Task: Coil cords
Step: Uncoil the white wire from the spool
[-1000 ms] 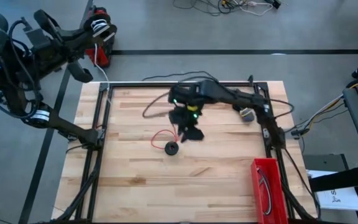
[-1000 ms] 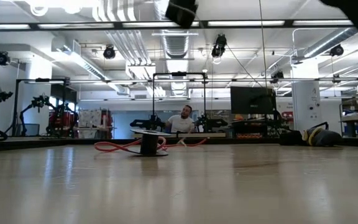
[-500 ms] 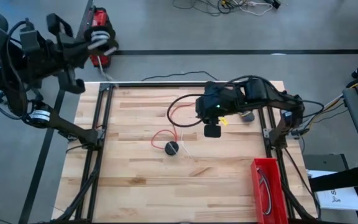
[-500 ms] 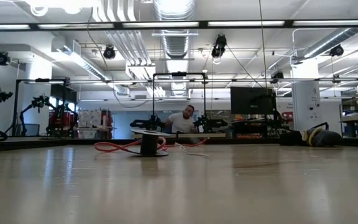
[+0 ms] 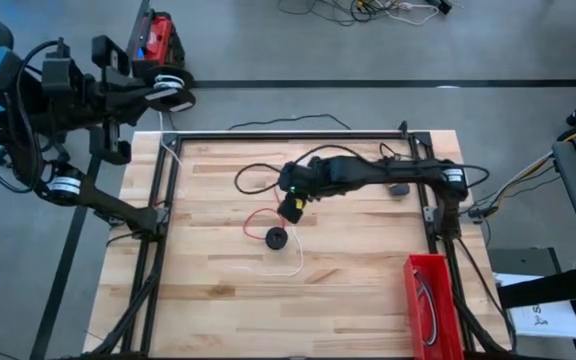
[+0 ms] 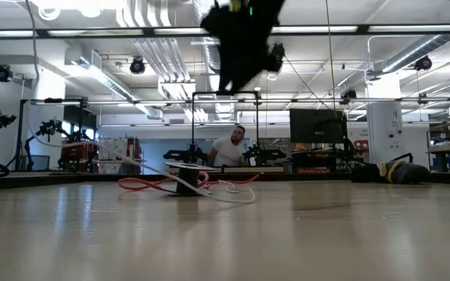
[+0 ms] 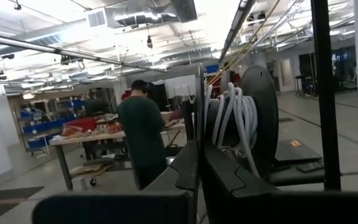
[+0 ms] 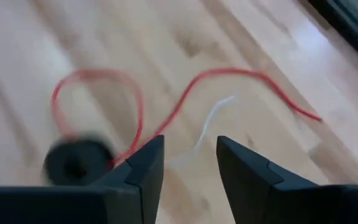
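- Hovering over the middle of the light wooden slatted table [image 5: 218,300]: right gripper [image 5: 291,207], its arm stretched across from the table's right side. Right wrist view shows its two dark fingers [image 8: 143,167] parted with a clear gap, nothing between them, cords and the spool on the wood below.
- Thin red cord [image 5: 259,220] lies on the table just below and left of that gripper, in a loose loop that runs into a small round black spool [image 5: 276,238]. Low view: red strands spread flat either side of the spool.
- Thin white cord [image 5: 290,262] curves in an arc on the wood just right of and below the spool, near the red cord; whether the two touch is unclear.
- The right arm's own thin black cable [image 5: 251,174] makes a loose loop up and left of the right gripper.
- Left gripper [image 5: 173,90] sits off the table past its upper left corner, well apart from the loose cords. Left wrist view: its fingers are pressed together on a dark reel wound with pale grey-white cord [image 7: 232,115].
- Red plastic bin [image 5: 430,300] at the table's lower right edge, a dark cord lying in it.
- Person in a dark top [image 7: 143,140] stands in the room behind, seen from the left wrist.
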